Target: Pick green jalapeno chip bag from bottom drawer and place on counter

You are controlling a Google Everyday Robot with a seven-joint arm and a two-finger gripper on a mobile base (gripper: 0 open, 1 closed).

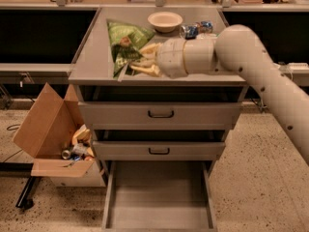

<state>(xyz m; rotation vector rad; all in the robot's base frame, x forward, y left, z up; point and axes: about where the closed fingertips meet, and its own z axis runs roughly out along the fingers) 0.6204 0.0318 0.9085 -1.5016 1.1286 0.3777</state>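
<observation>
Warm, yellowish indoor light from above; counter [94, 57] evenly lit, no hard glare; gripper [143, 60] over its left-front part, clamped on the green jalapeno chip bag [123, 36], both well lit; faint sheen on the pale arm [244, 45], soft shadow beneath it; bench recesses [43, 37] near black; gaps above the upper drawers dark; bottom drawer [159, 199] floor dimmer, shaded by the cabinet.
</observation>
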